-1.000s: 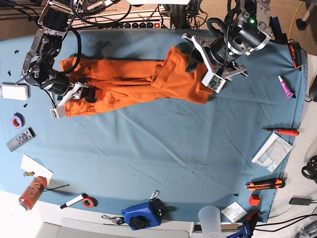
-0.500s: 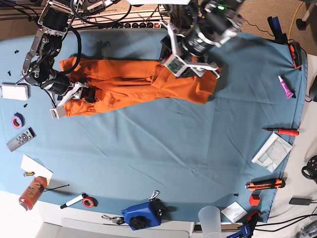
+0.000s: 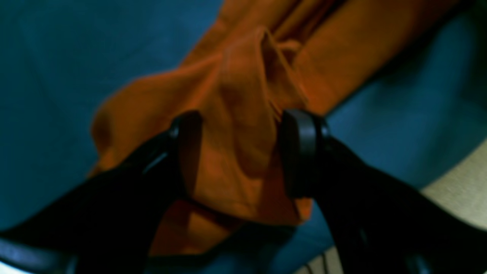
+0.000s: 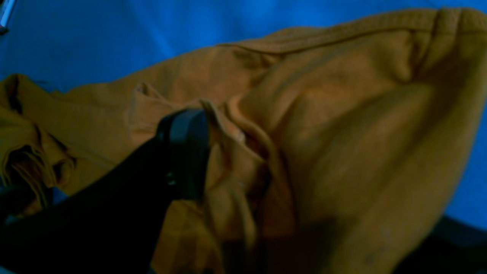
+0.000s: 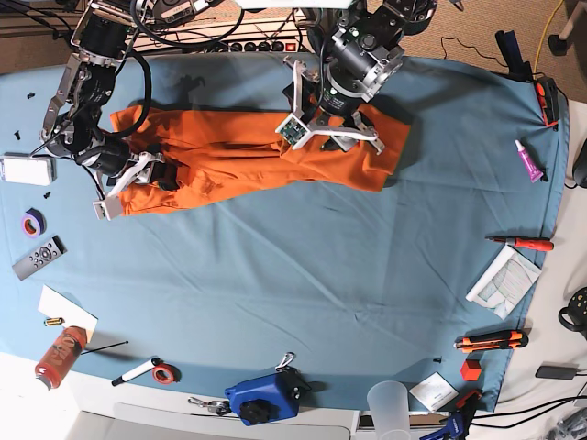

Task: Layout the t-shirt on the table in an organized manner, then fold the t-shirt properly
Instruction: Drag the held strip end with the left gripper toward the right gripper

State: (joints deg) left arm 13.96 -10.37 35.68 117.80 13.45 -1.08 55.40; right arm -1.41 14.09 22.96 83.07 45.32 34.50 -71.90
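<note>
The orange t-shirt lies stretched in a long wrinkled band across the far part of the blue table. My left gripper hangs over the shirt's right-hand half. In the left wrist view its fingers stand open astride a raised ridge of the t-shirt. My right gripper sits at the shirt's left end, jaws spread. In the right wrist view one finger shows against the bunched t-shirt, and the fabric hides the other.
Along the left edge lie a white box, a purple tape roll, a remote and an orange-red bottle. A blue device and a clear cup stand at the front. An orange screwdriver and a pink tube lie on the right.
My left arm has swung from the shirt's right end leftwards to its middle fold, and its jaws opened a little wider. The right arm has stayed still.
</note>
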